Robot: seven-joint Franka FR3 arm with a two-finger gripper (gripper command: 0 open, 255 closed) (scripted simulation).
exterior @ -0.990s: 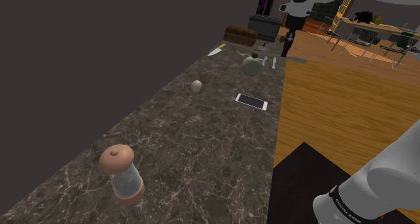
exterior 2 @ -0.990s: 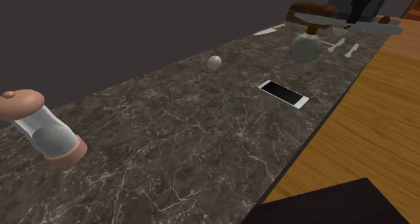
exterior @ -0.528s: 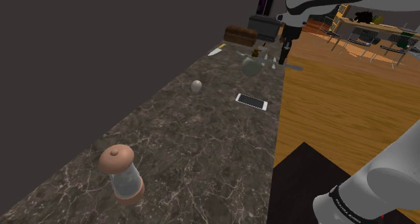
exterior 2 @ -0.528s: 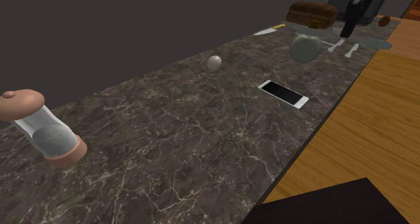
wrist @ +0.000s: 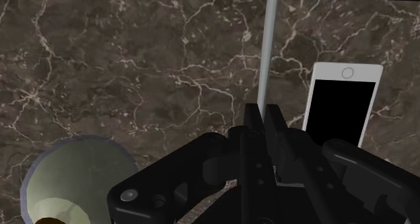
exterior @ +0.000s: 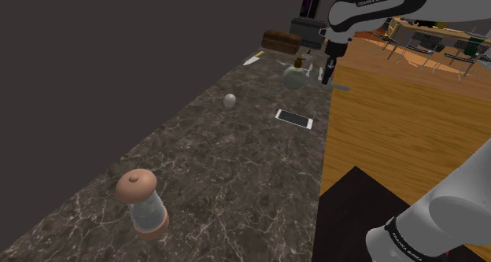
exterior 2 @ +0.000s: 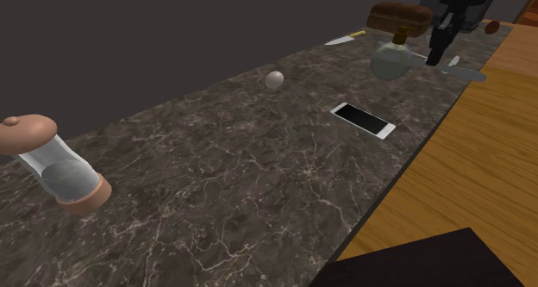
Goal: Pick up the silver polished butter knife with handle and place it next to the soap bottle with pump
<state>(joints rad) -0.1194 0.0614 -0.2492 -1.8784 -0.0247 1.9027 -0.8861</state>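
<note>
We've got the tool (exterior 2: 434, 56) clamped tight on the butter knife (exterior 2: 462, 71), upper right of the 2nd ext view, w/ the knife poking out sideways over the edge of the worktop (exterior 2: 241, 165). Soap bottle (exterior 2: 392, 59) is just to its left in that frame. Wrist cam: the knife runs straight out btwn the fingers, w/ the phone (wrist: 342, 101) on one side and the bottle on the other.

counter (exterior: 236, 166): polished dark veined stone; knife (wrist: 269, 48): smooth bright metal; bottle (exterior: 294, 77) on counter: perhaps glass; floor (exterior: 393, 119): wood.
</note>
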